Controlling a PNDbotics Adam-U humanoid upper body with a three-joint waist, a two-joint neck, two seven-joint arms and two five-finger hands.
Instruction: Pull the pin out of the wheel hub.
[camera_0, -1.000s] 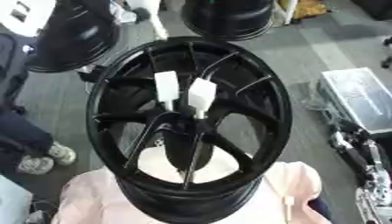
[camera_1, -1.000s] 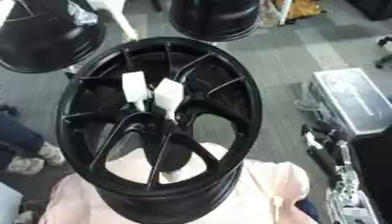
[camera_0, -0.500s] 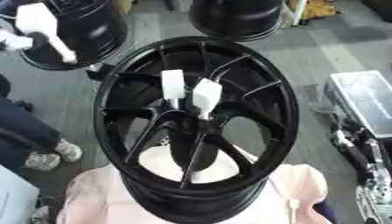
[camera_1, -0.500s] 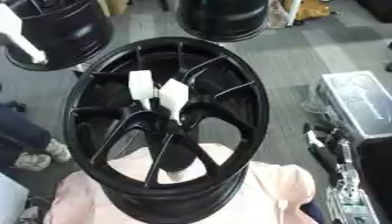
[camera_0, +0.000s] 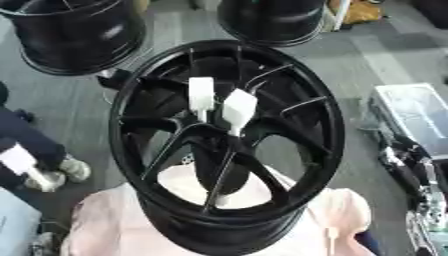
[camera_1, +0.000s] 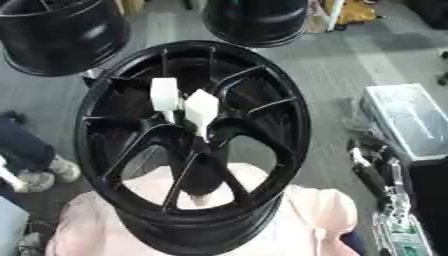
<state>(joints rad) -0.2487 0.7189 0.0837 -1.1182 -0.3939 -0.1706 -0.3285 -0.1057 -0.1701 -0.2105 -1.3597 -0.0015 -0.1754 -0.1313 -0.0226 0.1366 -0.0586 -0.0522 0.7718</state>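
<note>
Only your right hand shows in either eye view, so you cannot tell how the left one's fingers stand; bring one in over the hub before anything else. The glossy black spoked alloy wheel hub (camera_0: 226, 145) sits face up on a pale pink cloth-covered stand (camera_0: 114, 230), and its centre is your landmark. Two white flat-headed pins stand up from that centre: a squarer upright one (camera_0: 201, 95) on the left side, and a tilted one (camera_0: 239, 106) just beside it to the right, their thin stems sinking between the spokes near the hub's middle. Judged from the white pin off to the left of the wheel, one has been pulled already. Choose one pin, come down from above, pinch its broad head rather than the slim stem, and draw along the stem's own line; a sideways tug would likely bind it against a spoke. The heads look matte and blocky, probably plastic, against the wheel's smooth hard paint. Beyond the hub's far rim stand two more black wheels (camera_0: 74, 35) (camera_0: 273, 20) on grey floor
</note>
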